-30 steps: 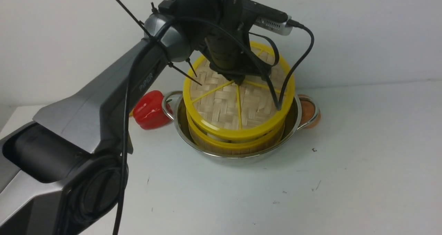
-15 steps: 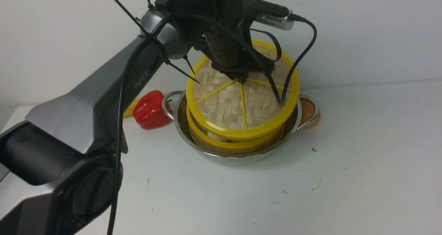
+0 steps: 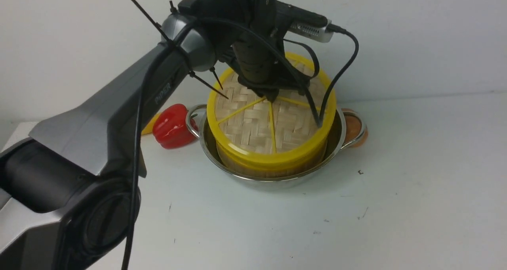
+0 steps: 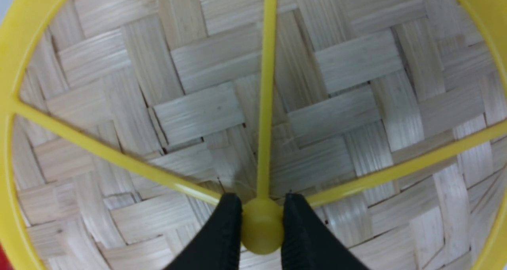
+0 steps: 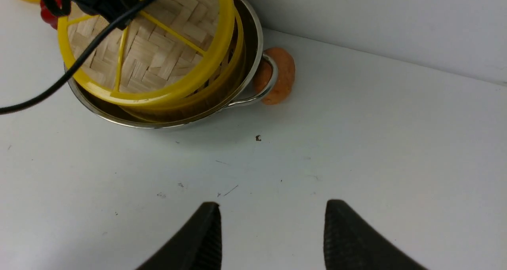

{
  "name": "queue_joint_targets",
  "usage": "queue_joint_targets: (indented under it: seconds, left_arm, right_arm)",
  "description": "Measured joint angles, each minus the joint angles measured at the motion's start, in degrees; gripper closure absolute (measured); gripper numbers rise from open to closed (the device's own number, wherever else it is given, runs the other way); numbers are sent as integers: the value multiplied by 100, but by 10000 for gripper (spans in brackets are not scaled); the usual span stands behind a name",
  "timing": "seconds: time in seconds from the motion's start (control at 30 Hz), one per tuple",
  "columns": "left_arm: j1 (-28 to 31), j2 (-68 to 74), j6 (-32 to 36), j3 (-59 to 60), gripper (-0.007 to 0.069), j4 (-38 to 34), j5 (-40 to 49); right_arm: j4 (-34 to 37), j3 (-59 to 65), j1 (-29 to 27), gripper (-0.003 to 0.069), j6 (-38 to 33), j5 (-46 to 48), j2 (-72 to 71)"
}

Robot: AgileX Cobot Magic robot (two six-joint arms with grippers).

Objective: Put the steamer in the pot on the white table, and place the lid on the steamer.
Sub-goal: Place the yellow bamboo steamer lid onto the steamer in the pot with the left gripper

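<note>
Lid (image 3: 271,123) lowered onto steamer (image 5: 229,75); left fingers (image 4: 222,230) pinch its hub (image 4: 261,230); right fingers (image 5: 198,238) spread.

Near and right: we log the white table (image 3: 416,206) as bare and passable. The right gripper (image 5: 272,203) hangs over it, jaws apart and empty.
Centre: pot (image 3: 273,178). We find its top blocked by the left gripper (image 3: 271,95), clamped on the hub of the lid (image 3: 253,131), and by a trailing cable (image 3: 336,77).
Left: left arm (image 3: 119,107); red bell pepper (image 3: 171,126) just beside the pot's handle.
Right handle: orange-brown object (image 3: 353,129) behind it.
Far: wall (image 3: 416,36).
</note>
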Motion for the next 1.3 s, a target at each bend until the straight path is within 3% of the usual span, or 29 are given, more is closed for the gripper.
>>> queue_joint_targets:
  seconds: [1.3]
  left_arm:
    - [0,404,57,0,506,340,-453]
  right_arm:
    - [0,0,0,299,0,0,0]
